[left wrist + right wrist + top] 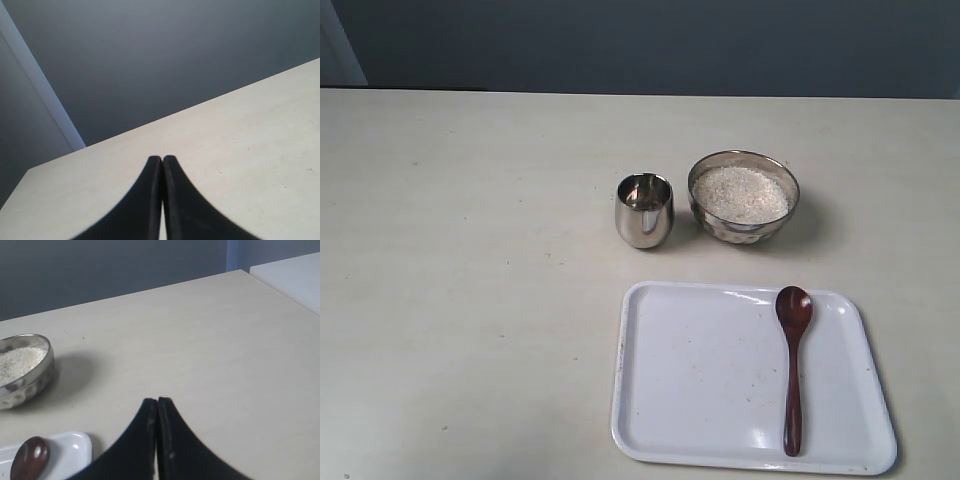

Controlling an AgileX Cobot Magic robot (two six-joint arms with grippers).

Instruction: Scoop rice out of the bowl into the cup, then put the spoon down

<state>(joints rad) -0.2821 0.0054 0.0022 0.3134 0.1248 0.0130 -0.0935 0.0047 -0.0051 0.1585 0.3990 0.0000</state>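
The bowl (743,195) stands on the table right of centre, filled with white rice (741,193). Just left of it is the steel cup (644,209), upright. The dark wooden spoon (793,365) lies on the right side of the white tray (695,385), head toward the bowl. Neither gripper shows in the exterior view. My left gripper (161,159) is shut with nothing in it, above bare table. My right gripper (157,401) is shut and empty too; its view holds the bowl (22,370), the rice (17,362) and the spoon's head (30,457), all well apart from the fingertips.
The tray sits at the table's near edge in the exterior view, and its corner (75,445) shows in the right wrist view. A dark wall runs behind the table's far edge. A second pale surface (292,275) lies beyond the table's corner in the right wrist view.
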